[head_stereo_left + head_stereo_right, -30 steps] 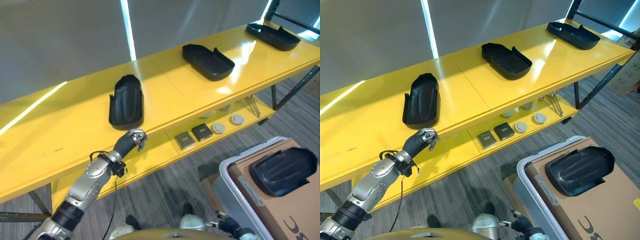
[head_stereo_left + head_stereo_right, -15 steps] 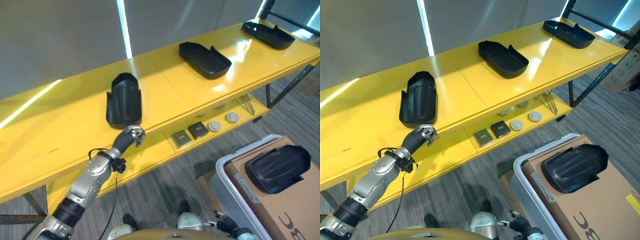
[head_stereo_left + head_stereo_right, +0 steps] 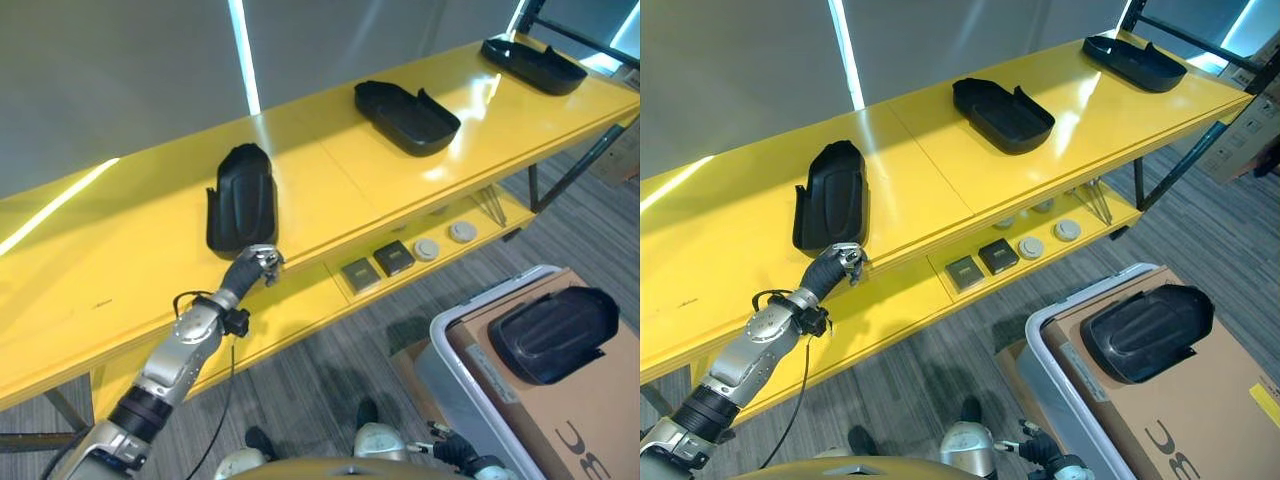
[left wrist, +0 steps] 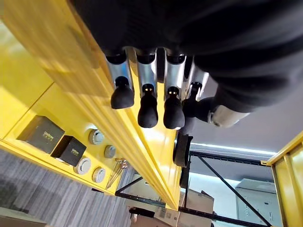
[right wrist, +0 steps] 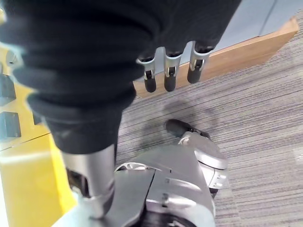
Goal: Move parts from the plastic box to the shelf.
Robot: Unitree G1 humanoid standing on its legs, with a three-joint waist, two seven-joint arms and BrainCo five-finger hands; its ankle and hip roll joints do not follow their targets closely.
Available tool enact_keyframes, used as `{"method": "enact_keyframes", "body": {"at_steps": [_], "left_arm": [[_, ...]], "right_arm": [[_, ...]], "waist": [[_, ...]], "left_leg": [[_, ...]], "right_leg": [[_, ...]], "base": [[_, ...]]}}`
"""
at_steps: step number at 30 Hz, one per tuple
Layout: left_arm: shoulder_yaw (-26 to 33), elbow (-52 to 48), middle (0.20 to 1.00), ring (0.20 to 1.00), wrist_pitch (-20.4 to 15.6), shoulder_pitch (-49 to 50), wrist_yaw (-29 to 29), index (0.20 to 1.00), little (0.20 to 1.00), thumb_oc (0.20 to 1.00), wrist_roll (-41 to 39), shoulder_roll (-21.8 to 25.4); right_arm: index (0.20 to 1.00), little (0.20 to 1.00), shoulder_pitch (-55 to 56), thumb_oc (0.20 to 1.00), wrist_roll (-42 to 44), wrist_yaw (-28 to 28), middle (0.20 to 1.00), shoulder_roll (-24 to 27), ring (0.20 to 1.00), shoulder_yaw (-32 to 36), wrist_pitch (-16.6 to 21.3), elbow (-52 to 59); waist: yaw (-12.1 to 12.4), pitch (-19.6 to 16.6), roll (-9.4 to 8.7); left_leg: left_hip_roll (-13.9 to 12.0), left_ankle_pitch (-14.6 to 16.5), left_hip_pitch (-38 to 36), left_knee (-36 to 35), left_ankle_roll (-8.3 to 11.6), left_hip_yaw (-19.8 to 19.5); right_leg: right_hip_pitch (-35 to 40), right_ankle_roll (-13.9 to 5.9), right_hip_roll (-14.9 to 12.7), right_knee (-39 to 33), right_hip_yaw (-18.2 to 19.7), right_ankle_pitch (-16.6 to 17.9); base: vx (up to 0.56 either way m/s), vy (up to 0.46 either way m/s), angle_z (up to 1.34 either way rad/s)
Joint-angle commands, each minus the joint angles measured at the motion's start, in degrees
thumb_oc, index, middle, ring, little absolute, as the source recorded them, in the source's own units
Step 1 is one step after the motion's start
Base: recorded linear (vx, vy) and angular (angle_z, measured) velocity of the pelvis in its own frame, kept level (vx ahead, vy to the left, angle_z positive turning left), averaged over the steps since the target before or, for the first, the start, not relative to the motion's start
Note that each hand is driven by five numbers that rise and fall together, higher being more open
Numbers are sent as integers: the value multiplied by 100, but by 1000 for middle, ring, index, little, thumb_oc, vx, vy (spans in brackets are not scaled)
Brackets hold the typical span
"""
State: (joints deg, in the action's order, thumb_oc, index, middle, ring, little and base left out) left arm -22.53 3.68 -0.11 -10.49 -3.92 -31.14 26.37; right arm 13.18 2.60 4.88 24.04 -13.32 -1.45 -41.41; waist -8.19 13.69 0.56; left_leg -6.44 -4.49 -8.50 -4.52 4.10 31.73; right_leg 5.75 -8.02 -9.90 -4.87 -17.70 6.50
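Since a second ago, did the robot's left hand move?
Yes, a little. The left hand has crept up closer to the near end of the black part lying on the yellow shelf.

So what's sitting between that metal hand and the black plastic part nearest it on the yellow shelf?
Nothing: in the left eye view the left hand sits at the shelf's front edge, right beside the black plastic part.

left hand (image 3: pixel 262 264) at shelf (image 3: pixel 120 270) front edge | nearest part (image 3: pixel 242 198) on shelf top just behind hand | second part (image 3: pixel 405 103) and third part (image 3: pixel 531 65) farther right on shelf | small blocks (image 3: pixel 378 267) and discs (image 3: pixel 444 240) on lower shelf, right of hand | another part (image 3: pixel 556 334) on cardboard in plastic box (image 3: pixel 445 365), far right, on floor
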Motion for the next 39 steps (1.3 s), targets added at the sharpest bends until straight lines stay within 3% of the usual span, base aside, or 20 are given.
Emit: {"method": "enact_keyframes", "body": {"at_steps": [1,24,28,39], "left_arm": [[93,181,200,200,-286,-416,166,200,200,200,208,-76],[53,721,200,200,-620,-1059,616,200,200,200,587,-90],[143,774,200,200,-453,-1168,770,200,200,200,634,-11],[123,1443,200,200,-511,-1465,938,200,200,200,722,-73]], "right_arm": [[1000,1000,-82,1000,59,102,1000,-71,1000,-204,53,35],[1000,1000,-165,1000,9,157,1000,-19,1000,-405,18,175],[1000,1000,-134,1000,-13,169,1000,-3,1000,-393,17,182],[1000,1000,-158,1000,-34,220,1000,42,1000,-526,-53,360]], "waist": [[-3,95,-85],[-105,190,-177],[-120,178,-177],[-167,225,-227]], "left_leg": [[-438,677,139,763,50,-297],[-504,684,202,876,50,-265],[-507,692,208,902,51,-272],[-528,684,267,950,52,-282]], "right_leg": [[-119,-358,-347,244,69,-205],[-202,-332,-335,341,132,-251],[-201,-327,-345,356,139,-264],[-257,-322,-331,398,198,-287]], "base": [[0,0,0],[0,-1,-2],[0,0,0],[0,0,0]]}}
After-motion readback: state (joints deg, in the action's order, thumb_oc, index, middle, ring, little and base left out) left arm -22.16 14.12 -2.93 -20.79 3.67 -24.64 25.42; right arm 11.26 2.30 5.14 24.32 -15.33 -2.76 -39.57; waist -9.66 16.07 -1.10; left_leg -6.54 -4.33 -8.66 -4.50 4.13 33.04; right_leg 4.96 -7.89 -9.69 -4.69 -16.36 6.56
